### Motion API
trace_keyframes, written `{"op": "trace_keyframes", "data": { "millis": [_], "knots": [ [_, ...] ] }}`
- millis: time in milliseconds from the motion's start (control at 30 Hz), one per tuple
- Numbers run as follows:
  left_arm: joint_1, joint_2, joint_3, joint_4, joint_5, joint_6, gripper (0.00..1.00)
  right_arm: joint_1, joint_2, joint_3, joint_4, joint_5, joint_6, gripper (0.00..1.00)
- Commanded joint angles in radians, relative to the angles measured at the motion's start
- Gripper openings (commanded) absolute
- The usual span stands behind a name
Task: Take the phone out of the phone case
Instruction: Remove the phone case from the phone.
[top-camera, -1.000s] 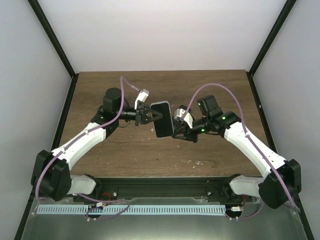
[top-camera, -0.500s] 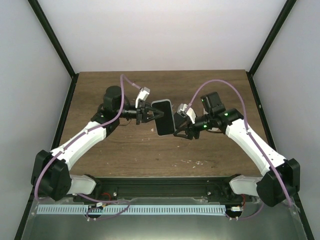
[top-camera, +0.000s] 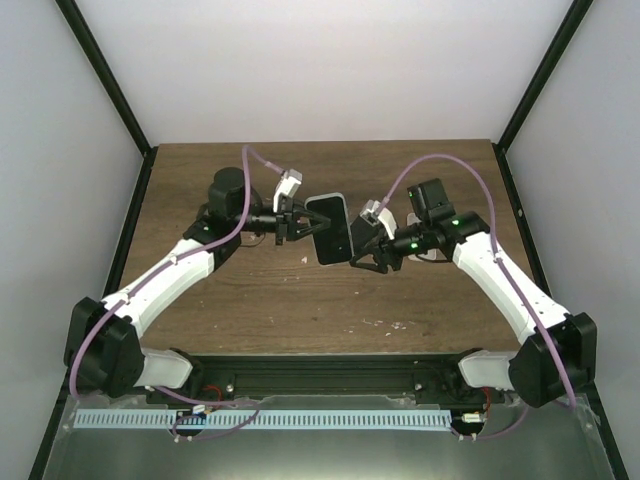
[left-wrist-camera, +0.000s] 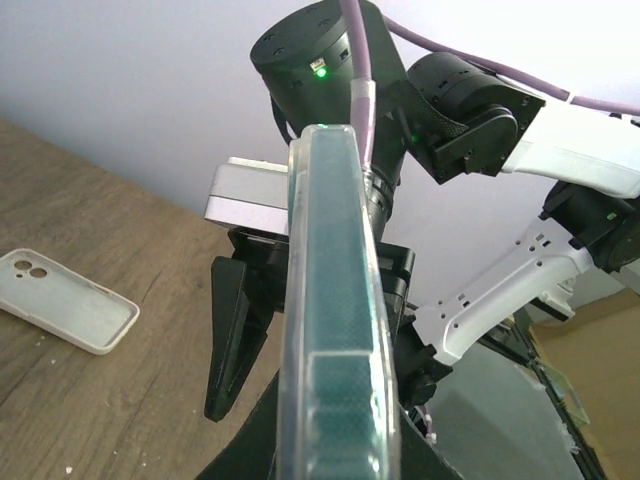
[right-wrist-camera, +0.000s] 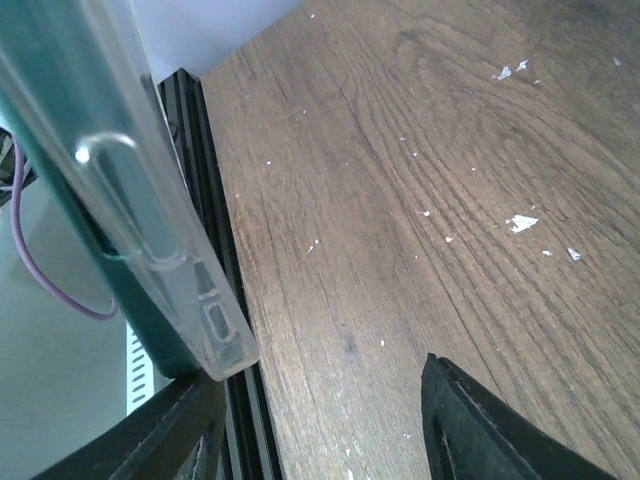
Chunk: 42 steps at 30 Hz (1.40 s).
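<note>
A dark phone in a clear phone case (top-camera: 328, 228) hangs above the table's middle, and my left gripper (top-camera: 300, 226) is shut on its left edge. In the left wrist view the cased phone (left-wrist-camera: 335, 300) stands edge-on, rising from my left gripper (left-wrist-camera: 335, 445), whose jaws it mostly hides. My right gripper (top-camera: 359, 255) is open just right of the phone. In the right wrist view the case's corner (right-wrist-camera: 205, 320) sits over the left finger (right-wrist-camera: 170, 430) of my right gripper (right-wrist-camera: 330, 430). The wide gap between the jaws shows white-flecked wood and part of the black rail.
An empty white phone case (left-wrist-camera: 65, 315) lies flat on the wooden table (top-camera: 300, 300) beyond the right arm. A black frame rail (right-wrist-camera: 215, 280) borders the table's near edge. The enclosure's walls stand on three sides.
My right gripper has opened, let go of the phone's lower right edge and drawn slightly back to the right. My left gripper has carried the phone a little toward the back.
</note>
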Motion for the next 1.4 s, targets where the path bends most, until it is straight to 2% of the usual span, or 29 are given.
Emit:
{"op": "trace_keyframes", "data": {
  "millis": [0,67,200,467,567,733,967,1067,1167,1267,1367],
  "knots": [
    [-0.125,0.041,-0.007,-0.156,0.175,0.004,0.00,-0.023,-0.012,0.171,0.322,-0.159,0.107,0.56],
    [-0.127,0.043,-0.006,-0.156,0.173,0.005,0.00,-0.024,-0.012,0.180,0.339,-0.128,0.125,0.56],
    [-0.130,0.045,-0.009,-0.145,0.187,-0.002,0.00,-0.024,0.002,0.176,0.373,0.029,0.187,0.56],
    [-0.135,0.030,-0.047,0.033,0.288,-0.131,0.00,-0.024,0.027,0.163,0.339,0.145,0.173,0.56],
    [-0.136,0.022,-0.053,0.044,0.294,-0.133,0.00,-0.024,0.013,0.164,0.331,0.073,0.146,0.56],
    [-0.136,0.048,-0.045,0.004,0.243,-0.107,0.00,-0.022,-0.026,0.159,0.291,-0.197,0.076,0.60],
    [-0.137,0.067,-0.044,0.003,0.244,-0.107,0.00,-0.020,-0.057,0.125,0.319,-0.357,0.099,0.60],
    [-0.136,0.074,-0.043,0.000,0.234,-0.107,0.00,0.011,-0.041,0.121,0.312,-0.390,0.109,0.55],
    [-0.136,0.068,-0.035,-0.034,0.191,-0.080,0.00,0.046,-0.033,0.102,0.306,-0.408,0.097,0.42],
    [-0.117,0.059,-0.003,-0.147,0.086,-0.015,0.00,0.051,-0.043,0.059,0.348,-0.466,0.134,0.31],
    [-0.082,0.042,0.014,-0.167,-0.029,-0.028,0.01,0.051,-0.061,0.010,0.407,-0.485,0.193,0.19]
  ]
}}
